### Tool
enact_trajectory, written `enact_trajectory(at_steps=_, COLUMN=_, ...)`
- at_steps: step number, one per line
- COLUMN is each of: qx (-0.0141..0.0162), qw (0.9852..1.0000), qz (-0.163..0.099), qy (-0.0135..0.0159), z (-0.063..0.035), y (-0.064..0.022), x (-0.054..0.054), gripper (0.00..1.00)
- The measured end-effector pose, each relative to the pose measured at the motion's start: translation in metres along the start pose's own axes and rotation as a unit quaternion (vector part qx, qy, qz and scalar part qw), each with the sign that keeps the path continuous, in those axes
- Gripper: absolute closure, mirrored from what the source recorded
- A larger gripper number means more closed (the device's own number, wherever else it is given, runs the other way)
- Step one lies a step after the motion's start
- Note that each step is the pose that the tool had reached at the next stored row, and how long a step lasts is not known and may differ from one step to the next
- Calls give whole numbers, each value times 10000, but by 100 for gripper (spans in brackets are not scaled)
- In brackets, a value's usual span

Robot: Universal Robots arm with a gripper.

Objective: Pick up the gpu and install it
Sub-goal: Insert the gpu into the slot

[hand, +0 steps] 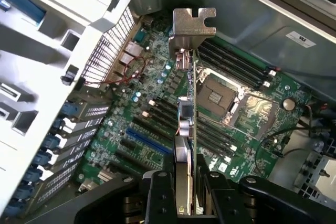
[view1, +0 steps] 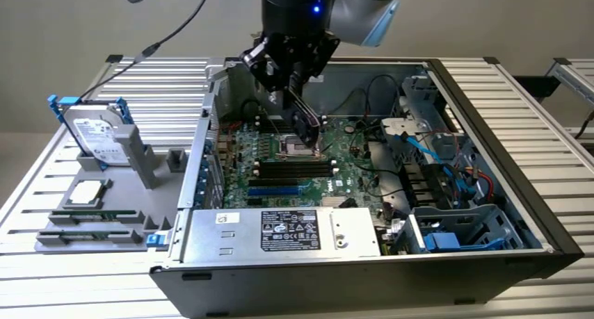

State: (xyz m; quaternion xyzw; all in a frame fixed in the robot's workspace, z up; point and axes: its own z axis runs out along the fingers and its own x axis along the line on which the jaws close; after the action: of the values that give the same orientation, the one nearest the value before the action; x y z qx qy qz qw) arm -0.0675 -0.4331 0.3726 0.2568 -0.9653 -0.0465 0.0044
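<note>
The gpu (hand: pixel 186 129) is clamped between the jaws, which are closed on the two flat faces at one end of the card. It is carried edge-on. From the jaws it runs straight outward, and its silver end bracket (hand: pixel 193 24) is at the far end, well clear of the grip.

In the exterior view the card (view1: pixel 307 121) hangs below the jaws inside the open computer case (view1: pixel 371 284). It is over the motherboard (hand: pixel 131 114) and seems not to be seated in anything. Beyond the card's lower edge lie the expansion slots, the blue slot (hand: pixel 148 144) to one side of the jaws and the bare processor socket (hand: pixel 216 94) to the other. I cannot tell how near the card's edge is to the slots.

I judge the card to be light and stiff, so it should neither sag nor swing in this hold. It is also fragile:
- The circuit-board back carries small soldered parts.
- The contact edge should not be scraped or pinched.
- The thin bracket could bend if knocked against the case wall.

The sound place to hold it is where the jaws are now, across the thickness near the end opposite the bracket. That leaves the contact edge and the bracket free. The cooler face may be smooth plastic, so an off-centre grip could let the card pivot under insertion force.
</note>
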Motion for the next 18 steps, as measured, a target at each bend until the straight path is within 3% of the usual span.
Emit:
enact_trajectory(at_steps=3, qx=16, qw=9996, qz=-267, qy=13, z=11, y=-2, x=0, gripper=73)
enact_trajectory(at_steps=9, qx=105, qw=9970, qz=-767, qy=-5, z=27, y=-3, x=0, gripper=73)
enact_trajectory(at_steps=13, qx=179, qw=9940, qz=-1083, qy=-32, z=35, y=-4, x=0, gripper=73)
enact_trajectory(at_steps=18, qx=277, qw=9886, qz=-1478, qy=-72, z=47, y=-5, x=1, gripper=73)
